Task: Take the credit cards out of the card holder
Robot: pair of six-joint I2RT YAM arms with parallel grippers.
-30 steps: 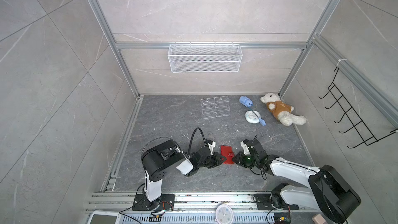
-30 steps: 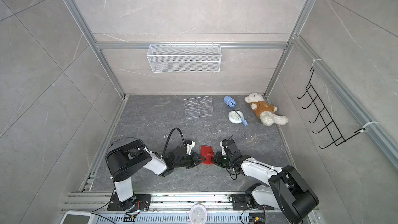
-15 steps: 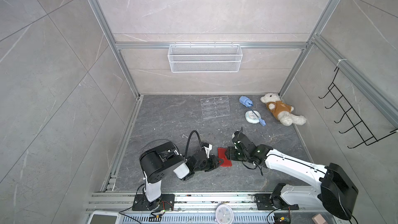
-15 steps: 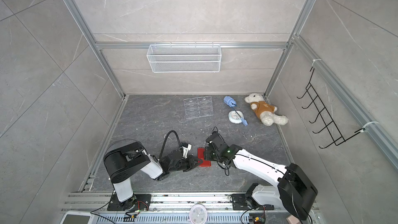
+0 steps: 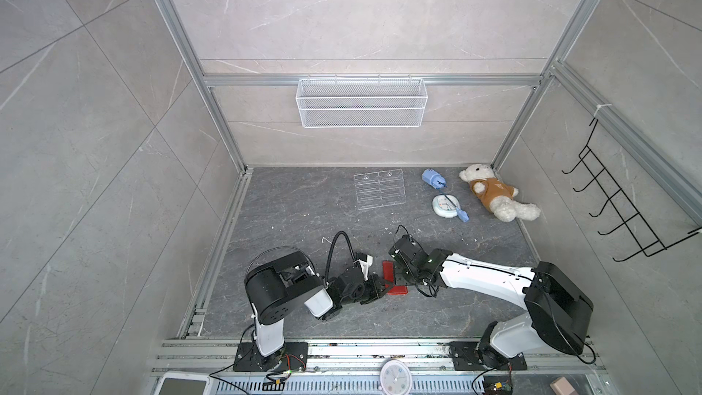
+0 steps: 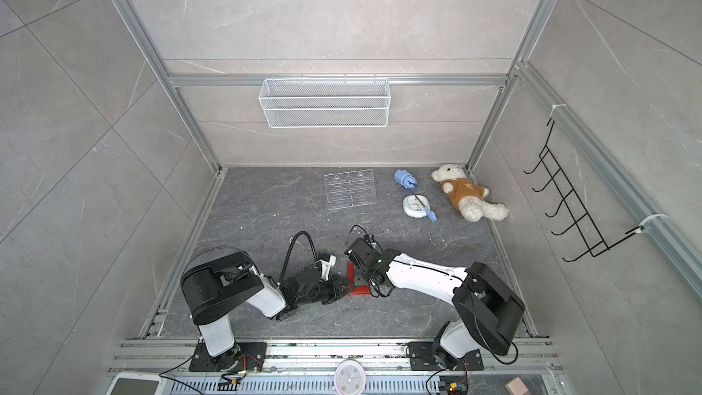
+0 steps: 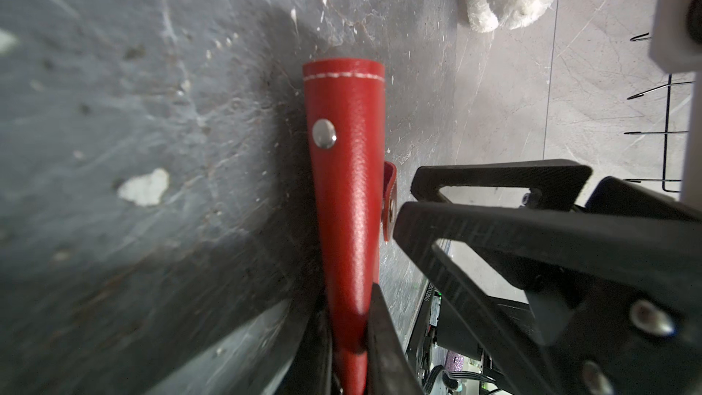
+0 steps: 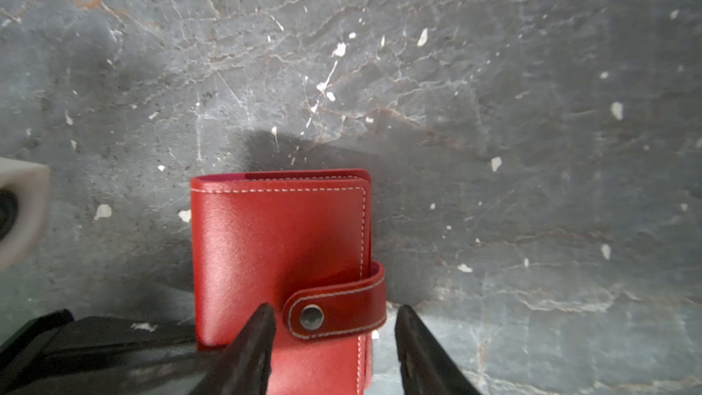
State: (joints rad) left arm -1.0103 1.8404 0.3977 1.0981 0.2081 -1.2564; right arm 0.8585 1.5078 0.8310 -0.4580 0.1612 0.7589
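So the card holder (image 8: 277,241) is down on the table (image 8: 494,108) near the front edge, right between our two arms, and it's shut. The snap tab (image 8: 357,298) is buttoned over the cover. We can't see the credit cards in any view, so our guess is they're inside.

The left gripper (image 7: 348,309) is pinching the card holder by one end, a finger on either face. The right gripper (image 8: 334,311) is spread, with a finger on each side of the snap tab and nothing between them yet. Looks to us like the step in hand is popping that snap.

What worries us:

- The left pinch only has a narrow bit of one end. If the right side tugs hard on the tab, the card holder could pivot or slide straight out of that pinch, and then the whole thing just lifts up buttoned.
- The tab is thin and rounded. Close on it too shallow and the fingers probably skid off, or they grab the cover along with the tab and clamp it shut.
- In both top views the two grippers are packed tight around the card holder (image 5: 388,271), so a sloppy pull could knock one into the other.
- If the snap lets go suddenly, the cover may flip open and the sleeves flop about.
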